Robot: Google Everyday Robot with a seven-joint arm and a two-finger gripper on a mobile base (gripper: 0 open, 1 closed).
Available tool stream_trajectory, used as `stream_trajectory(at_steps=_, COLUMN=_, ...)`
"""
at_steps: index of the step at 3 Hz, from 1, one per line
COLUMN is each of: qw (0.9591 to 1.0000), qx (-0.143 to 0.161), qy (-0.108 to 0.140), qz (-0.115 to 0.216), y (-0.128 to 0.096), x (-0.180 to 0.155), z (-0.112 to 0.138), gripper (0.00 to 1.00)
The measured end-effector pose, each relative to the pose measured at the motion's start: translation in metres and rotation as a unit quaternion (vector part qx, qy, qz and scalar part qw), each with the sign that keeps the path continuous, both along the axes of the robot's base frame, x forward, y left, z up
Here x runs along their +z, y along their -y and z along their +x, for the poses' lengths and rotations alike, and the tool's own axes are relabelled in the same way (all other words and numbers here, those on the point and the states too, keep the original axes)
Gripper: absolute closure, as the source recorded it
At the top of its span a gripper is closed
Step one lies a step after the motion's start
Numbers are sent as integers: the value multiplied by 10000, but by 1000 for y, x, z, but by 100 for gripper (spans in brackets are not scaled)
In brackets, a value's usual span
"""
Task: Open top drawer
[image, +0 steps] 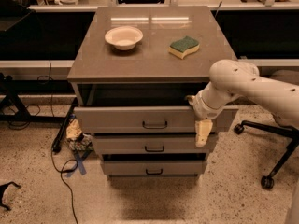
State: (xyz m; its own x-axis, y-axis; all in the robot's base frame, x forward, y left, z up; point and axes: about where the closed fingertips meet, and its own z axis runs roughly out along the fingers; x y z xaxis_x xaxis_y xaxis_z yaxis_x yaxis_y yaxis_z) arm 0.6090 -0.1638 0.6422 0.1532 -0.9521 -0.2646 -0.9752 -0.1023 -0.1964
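The top drawer is a wide grey-beige drawer with a small dark bail handle at its centre. It stands pulled out from the cabinet, with a dark gap showing behind its front panel. My gripper hangs in front of the right part of the drawer front, right of the handle and apart from it. One pale finger points down over the seam between the top and middle drawers. My white arm comes in from the right.
A white bowl and a green-yellow sponge lie on the cabinet top. Two narrower-looking drawers sit below. Cables and clutter lie on the floor at left. An office chair base stands at right.
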Motion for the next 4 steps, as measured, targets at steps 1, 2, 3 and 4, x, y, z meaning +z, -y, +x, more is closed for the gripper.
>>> stream_trajectory(at_steps=1, qw=9993, qx=-253, qy=-273, qz=-69, y=14, x=-6, z=-16, gripper=0)
stream_trajectory(at_steps=2, qw=9970, qx=-579, qy=-512, qz=-57, y=30, x=-12, z=-41, gripper=0)
stream_trajectory(at_steps=3, qw=9970, qx=-579, qy=-512, qz=-57, y=30, x=-10, z=-41, gripper=0)
stream_trajectory(at_steps=4, qw=9970, qx=-580, qy=-512, qz=-57, y=30, x=-10, z=-41, gripper=0)
